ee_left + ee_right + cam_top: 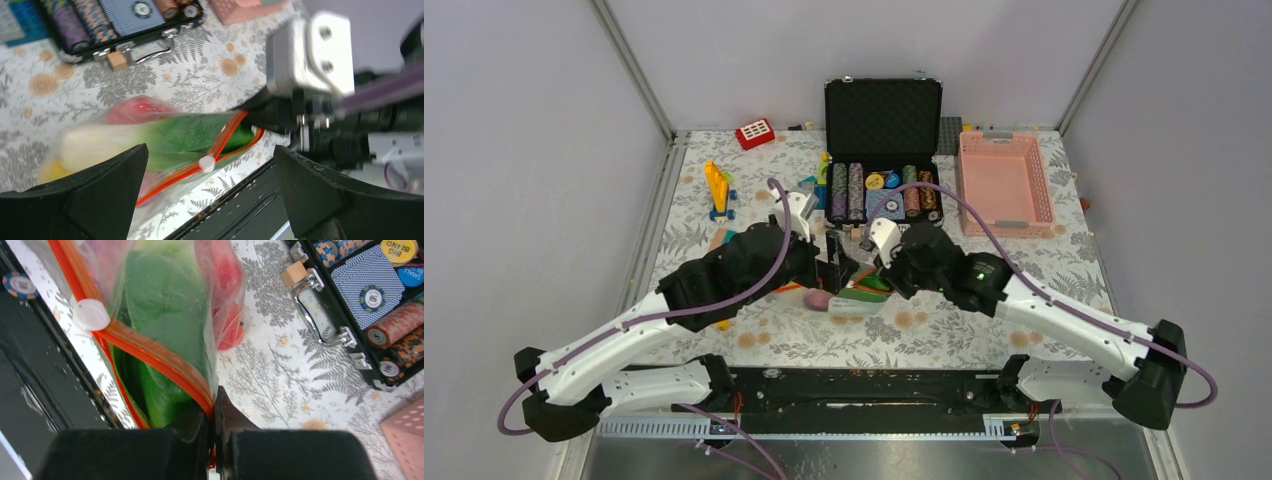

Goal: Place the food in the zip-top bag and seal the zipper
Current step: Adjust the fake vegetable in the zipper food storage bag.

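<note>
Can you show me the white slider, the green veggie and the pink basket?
white slider [91, 314], right wrist view, its round middle.
green veggie [165, 300], right wrist view, its leafy middle.
pink basket [1002, 190], top view, its bare floor.

- One clear bag [150, 135], with one orange-red zipper [150, 352] and one white slider [91, 315] on it.
- Food seen through the bag: one green piece [160, 295], one red piece [227, 285], one pale piece [95, 142] and one yellow piece [47, 170]. Blur may hide more.
- One purple ball [818, 299] at the bag's left end.
- Two grippers: left gripper [210, 150] and right gripper [214, 405].
- One open black case [883, 115], holding four rows of stacked chips [856, 190], one yellow disc [398, 249] and one blue disc [415, 275].
- One loose chip [20, 284] at the table's edge.
- One wooden cube [293, 274].
- One pink basket [1004, 185].
- One red block [755, 133].
</note>
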Available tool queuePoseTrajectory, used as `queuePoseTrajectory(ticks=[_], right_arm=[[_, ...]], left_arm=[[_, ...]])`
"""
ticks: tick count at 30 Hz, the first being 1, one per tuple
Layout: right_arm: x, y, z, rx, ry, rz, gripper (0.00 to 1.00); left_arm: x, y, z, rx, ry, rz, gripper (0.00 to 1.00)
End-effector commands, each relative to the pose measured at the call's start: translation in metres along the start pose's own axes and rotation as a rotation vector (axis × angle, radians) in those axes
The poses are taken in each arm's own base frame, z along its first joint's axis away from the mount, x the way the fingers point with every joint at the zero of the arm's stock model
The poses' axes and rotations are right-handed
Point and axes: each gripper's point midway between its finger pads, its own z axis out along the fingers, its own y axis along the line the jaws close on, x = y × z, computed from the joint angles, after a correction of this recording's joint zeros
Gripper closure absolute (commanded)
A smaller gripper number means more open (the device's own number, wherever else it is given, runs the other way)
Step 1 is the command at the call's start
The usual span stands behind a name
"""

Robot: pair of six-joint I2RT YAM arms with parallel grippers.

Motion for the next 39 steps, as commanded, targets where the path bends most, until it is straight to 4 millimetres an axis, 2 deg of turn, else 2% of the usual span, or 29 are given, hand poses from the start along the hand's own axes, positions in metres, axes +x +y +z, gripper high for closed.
queuePoseTrajectory(ticks=[1,4,7,11,15,21,25,27,28,29,32,36,39], right_arm=[[0.001,-0.007,-0.042,-0.146,0.004,-0.160,1.00],[-0.001,-0.016,-0.061,-0.142,-0.006,-0.192,1.00],[0.000,-0.027,-0.071,-0.091,0.022,-0.168,1.00],[-0.006,-0.024,-0.074,-0.118,0.020,-0.125,1.00],[-0.003,-0.029,-0.071,-0.094,0.064,-0.074,1.00],[0.000,-0.035,-0.063,-0.086,0.099,-0.005,1.00],[0.000,-0.034,-0.058,-0.090,0.103,0.011,0.98],[0.001,-0.032,-0.056,-0.102,0.095,0.014,0.96],[0.000,-0.029,-0.056,-0.114,0.086,0.018,0.94],[-0.001,-0.028,-0.055,-0.120,0.079,0.024,0.90],[-0.001,-0.029,-0.055,-0.107,0.063,0.045,0.72],[-0.002,-0.039,-0.063,-0.025,0.032,0.082,0.61],[-0.005,-0.045,-0.077,0.028,-0.016,0.107,0.44]], left_arm=[[-0.005,-0.036,-0.012,0.244,0.024,0.286,0.01],[0.010,-0.055,-0.016,0.403,0.049,0.380,0.01],[0.032,-0.067,-0.018,0.536,0.103,0.441,0.01],[0.058,-0.059,0.001,0.530,0.176,0.476,0.02],[0.087,-0.041,0.026,0.455,0.278,0.480,0.12],[0.092,-0.042,0.037,0.450,0.293,0.496,0.33],[0.092,-0.038,0.045,0.425,0.289,0.512,0.62],[0.094,-0.038,0.049,0.418,0.299,0.516,0.81],[0.094,-0.038,0.051,0.414,0.303,0.516,0.94],[0.093,-0.039,0.052,0.408,0.303,0.515,1.00],[0.091,-0.040,0.052,0.411,0.295,0.516,1.00],[0.084,-0.046,0.044,0.438,0.251,0.504,1.00],[0.079,-0.048,0.039,0.449,0.223,0.486,1.00]])
